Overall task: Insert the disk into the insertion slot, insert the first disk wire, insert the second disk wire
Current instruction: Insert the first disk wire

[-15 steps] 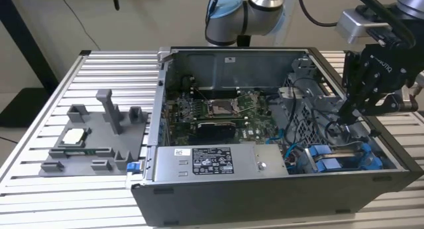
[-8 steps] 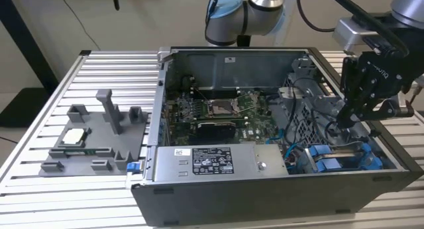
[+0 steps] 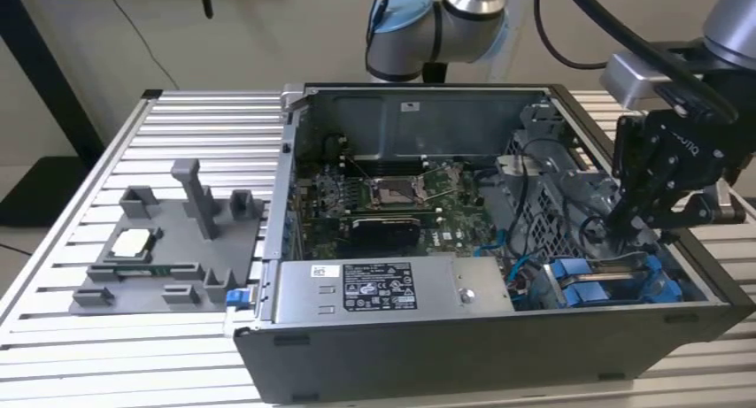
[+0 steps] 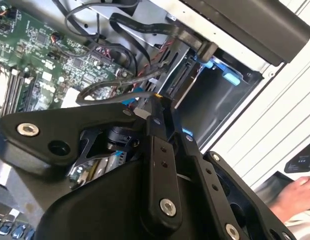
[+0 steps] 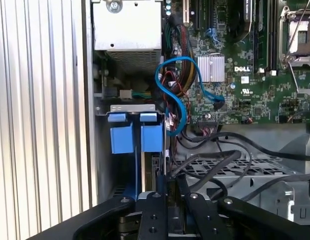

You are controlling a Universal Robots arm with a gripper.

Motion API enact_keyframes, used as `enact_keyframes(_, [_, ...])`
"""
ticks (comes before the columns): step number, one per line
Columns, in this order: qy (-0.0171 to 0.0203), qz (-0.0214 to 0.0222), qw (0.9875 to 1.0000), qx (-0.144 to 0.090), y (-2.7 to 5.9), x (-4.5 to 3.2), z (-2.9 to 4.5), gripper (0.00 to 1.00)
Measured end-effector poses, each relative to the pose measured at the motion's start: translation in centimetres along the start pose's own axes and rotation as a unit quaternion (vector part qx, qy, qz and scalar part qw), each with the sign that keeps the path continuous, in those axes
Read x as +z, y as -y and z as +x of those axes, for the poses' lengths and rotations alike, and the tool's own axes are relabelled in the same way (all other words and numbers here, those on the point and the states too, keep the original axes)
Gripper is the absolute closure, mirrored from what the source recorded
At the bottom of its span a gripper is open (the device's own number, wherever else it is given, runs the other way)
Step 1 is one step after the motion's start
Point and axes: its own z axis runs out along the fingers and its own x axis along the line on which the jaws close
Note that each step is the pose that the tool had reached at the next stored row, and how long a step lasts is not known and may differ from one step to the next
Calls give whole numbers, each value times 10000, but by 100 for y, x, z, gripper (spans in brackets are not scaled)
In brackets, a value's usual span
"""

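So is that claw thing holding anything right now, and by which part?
Yes, most likely something thin, but I cannot tell by which part. The gripper sits near the top of the case, by the blue-framed disk and black cables, but its grip is hidden.

Slotted aluminium table [image 3: 177, 125] carries open PC case [image 3: 473, 355]; grey parts fixture [image 3: 177, 249] just beside it, exterior view's left

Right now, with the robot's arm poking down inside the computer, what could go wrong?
1. The gripper sits near the case's top, by loose black cables; it might snag or tug one.
2. The looping blue cable hangs beside the blue disk frames, so it could get caught or pulled.
3. A person's hand is close by in the second wrist view; a wide arm swing might bump it.
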Motion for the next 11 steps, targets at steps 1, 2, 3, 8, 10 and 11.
enact_keyframes(1, [-5,0,10000,-2,15,12,8,81])
enact_keyframes(2, [-11,0,10000,-4,28,22,15,81])
enact_keyframes(3, [-15,0,10000,-7,41,34,24,81])
enact_keyframes(8, [-13,8,10000,-28,62,67,59,81])
enact_keyframes(10, [-12,24,10000,-29,63,86,68,81])
enact_keyframes(11, [-12,51,10000,-29,62,97,69,81])
